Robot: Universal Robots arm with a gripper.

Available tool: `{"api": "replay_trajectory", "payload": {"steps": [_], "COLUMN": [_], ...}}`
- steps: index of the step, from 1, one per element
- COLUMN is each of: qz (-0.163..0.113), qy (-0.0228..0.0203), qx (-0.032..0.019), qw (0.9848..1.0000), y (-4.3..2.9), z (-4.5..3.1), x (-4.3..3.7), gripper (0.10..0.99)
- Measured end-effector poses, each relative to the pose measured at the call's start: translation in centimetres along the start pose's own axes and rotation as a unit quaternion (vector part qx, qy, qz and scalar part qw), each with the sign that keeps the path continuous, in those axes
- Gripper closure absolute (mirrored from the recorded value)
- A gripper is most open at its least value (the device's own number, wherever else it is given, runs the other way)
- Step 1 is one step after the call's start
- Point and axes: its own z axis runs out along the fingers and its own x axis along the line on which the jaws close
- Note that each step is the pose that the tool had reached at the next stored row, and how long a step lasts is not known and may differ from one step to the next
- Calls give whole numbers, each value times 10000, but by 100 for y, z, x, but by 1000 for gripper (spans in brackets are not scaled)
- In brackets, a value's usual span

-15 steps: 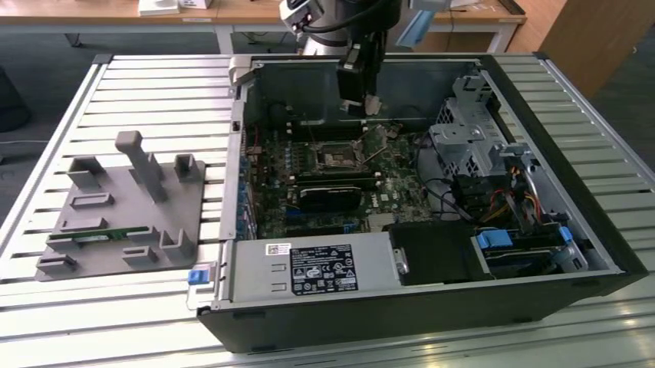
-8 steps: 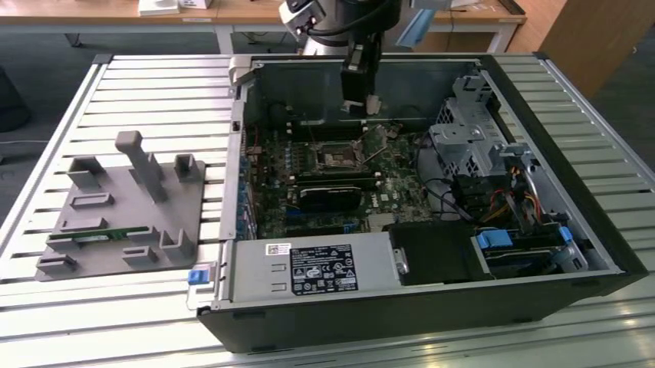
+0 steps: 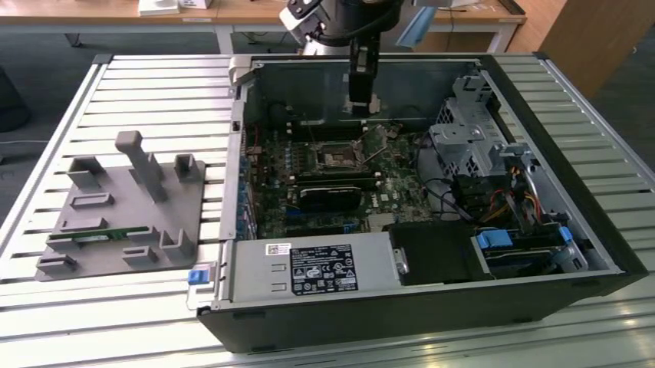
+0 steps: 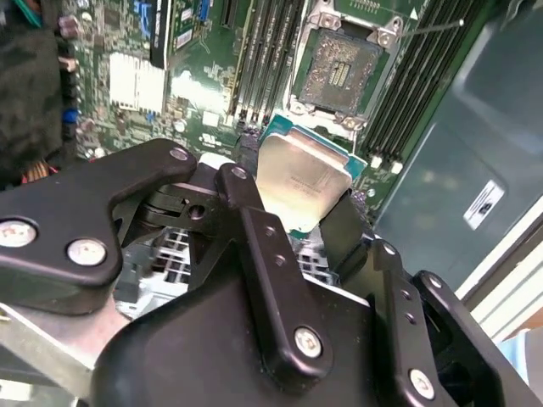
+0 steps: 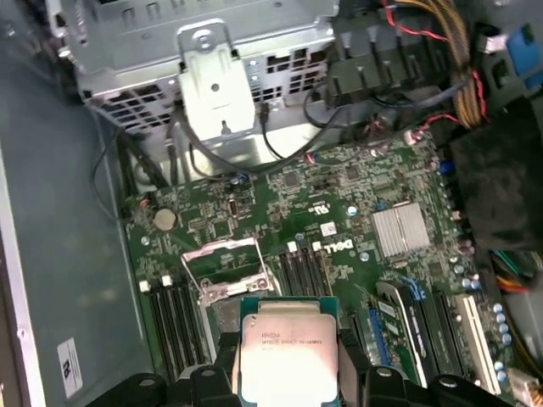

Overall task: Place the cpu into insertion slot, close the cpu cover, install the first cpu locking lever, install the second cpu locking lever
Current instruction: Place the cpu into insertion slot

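- Slatted metal counter (image 3: 133,77) carries an open computer case (image 3: 430,314), its motherboard (image 5: 339,195) facing up.
- Hand (image 4: 293,199) is clamped on two opposite edges of the cpu (image 4: 305,174), metal top showing.
- The chip hangs above the board, apart from the insertion slot (image 3: 335,156); in the exterior view the hand sits at about one o'clock of it.
- The cpu cover (image 5: 222,263) stands raised, leaving the slot bare.
- To seat it well, I'd say: square the chip to the slot, keep it level and don't press.

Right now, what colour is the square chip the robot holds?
The cpu has a pale silver-grey top with a green rim, clearest in the first wrist view.
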Motion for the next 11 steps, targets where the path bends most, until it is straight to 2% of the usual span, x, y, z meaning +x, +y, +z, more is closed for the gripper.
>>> {"api": "replay_trajectory", "payload": {"steps": [3,11], "qz": [-225,-568], "qy": [20,47], "qx": [4,16], "qw": [9997,9984], "y": [-4,-44], "z": [4,21], "x": [-1,-12], "gripper": [545,545]}}
